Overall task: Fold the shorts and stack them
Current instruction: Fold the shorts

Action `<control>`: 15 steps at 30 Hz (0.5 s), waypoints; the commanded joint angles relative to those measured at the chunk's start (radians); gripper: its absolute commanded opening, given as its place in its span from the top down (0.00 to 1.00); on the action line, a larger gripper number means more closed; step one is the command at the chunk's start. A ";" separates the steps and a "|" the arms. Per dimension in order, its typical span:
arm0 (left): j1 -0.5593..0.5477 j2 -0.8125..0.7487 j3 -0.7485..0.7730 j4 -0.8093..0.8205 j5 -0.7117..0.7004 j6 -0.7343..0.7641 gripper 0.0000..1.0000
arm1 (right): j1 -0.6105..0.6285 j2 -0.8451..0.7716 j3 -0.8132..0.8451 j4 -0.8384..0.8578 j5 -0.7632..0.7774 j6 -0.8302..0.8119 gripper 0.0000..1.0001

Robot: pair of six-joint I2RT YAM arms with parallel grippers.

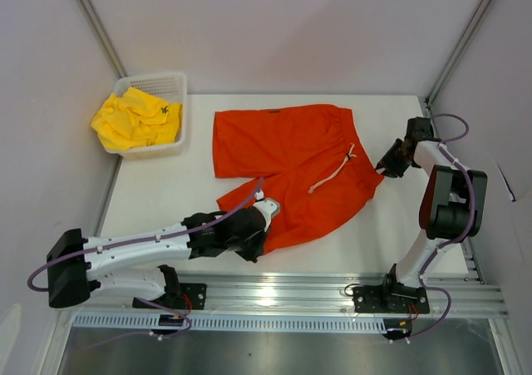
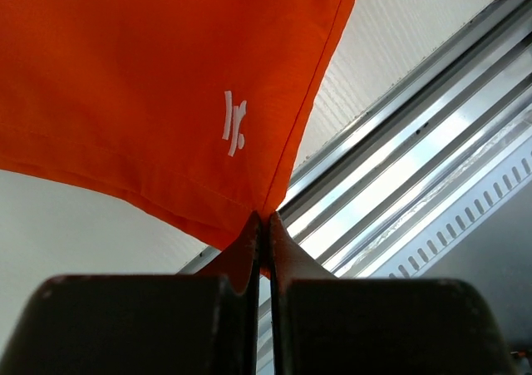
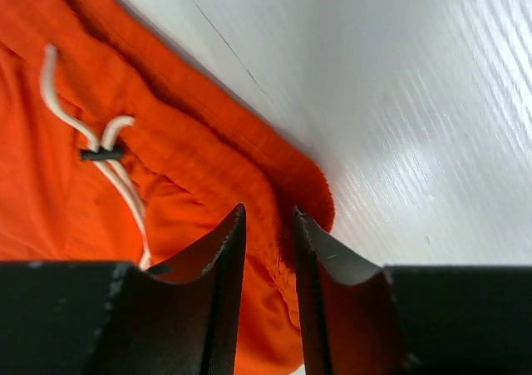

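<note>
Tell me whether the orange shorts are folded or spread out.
Spread out, not folded: the orange shorts lie open on the table, both legs and the white drawstring showing.

Recorded: orange-red shorts (image 1: 287,155), plain, with white drawstring (image 1: 332,172) and small white logo (image 2: 233,124). Bright yellow shorts (image 1: 133,121), black logo mark (image 1: 165,109), observed in white mesh basket (image 1: 158,82).

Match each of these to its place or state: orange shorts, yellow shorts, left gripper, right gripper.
Things
1. orange shorts
2. yellow shorts
3. left gripper
4. right gripper

Places and states
A. bunched in the white basket
B. jaws parted at the waistband
C. spread on the table
D. pinched shut on a corner of a leg hem

Pairs: 1-C, 2-A, 3-D, 4-B
</note>
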 commanded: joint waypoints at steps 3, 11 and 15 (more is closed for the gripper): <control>0.025 -0.016 -0.032 -0.024 -0.002 -0.028 1.00 | -0.005 -0.081 -0.062 0.037 -0.024 -0.017 0.65; 0.166 -0.067 -0.050 -0.095 -0.069 -0.071 1.00 | -0.003 -0.121 -0.175 0.090 -0.195 -0.106 0.53; 0.260 -0.068 -0.021 -0.139 -0.165 -0.093 1.00 | -0.003 -0.185 -0.260 0.100 -0.259 -0.117 0.52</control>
